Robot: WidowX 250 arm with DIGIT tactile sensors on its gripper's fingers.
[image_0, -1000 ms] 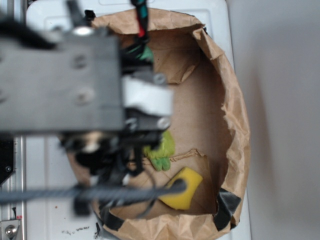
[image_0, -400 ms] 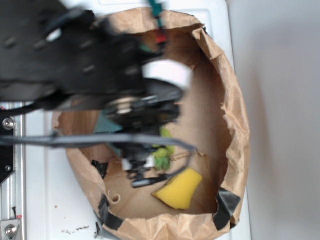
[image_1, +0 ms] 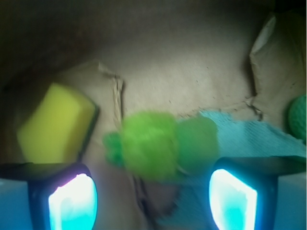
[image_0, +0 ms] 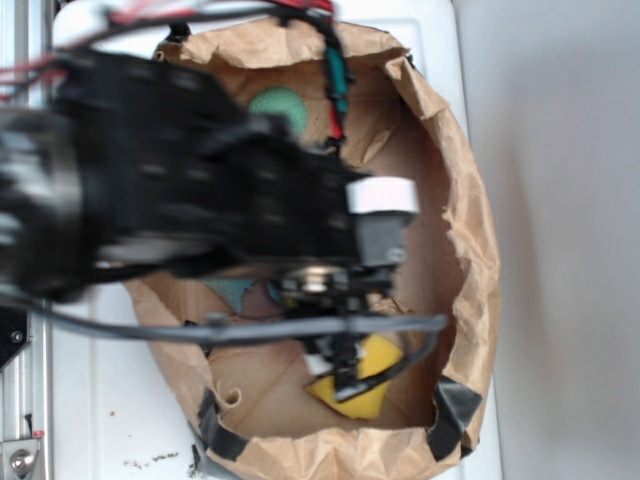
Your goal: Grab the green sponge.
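The green sponge (image_1: 55, 122) is a yellow foam wedge with a dark underside, lying on the brown paper at the left, just above my left fingertip (image_1: 72, 201). In the exterior view the green sponge (image_0: 368, 388) lies at the near end of the bag, partly covered by my gripper (image_0: 336, 366). My gripper (image_1: 153, 201) is open, its jaws wide apart, with nothing held. A fuzzy lime-green plush toy (image_1: 153, 143) sits just ahead, between the fingertips.
Everything lies inside a crumpled brown paper bag (image_0: 472, 250) with raised walls. A teal cloth (image_1: 261, 139) lies to the right, and a round green ball (image_0: 278, 105) rests at the far end. My arm (image_0: 180, 190) hides the bag's left half.
My arm has swung right and down across the bag. The gripper has gone from beside the plush toy to over it. The plush toy is now hidden in the exterior view.
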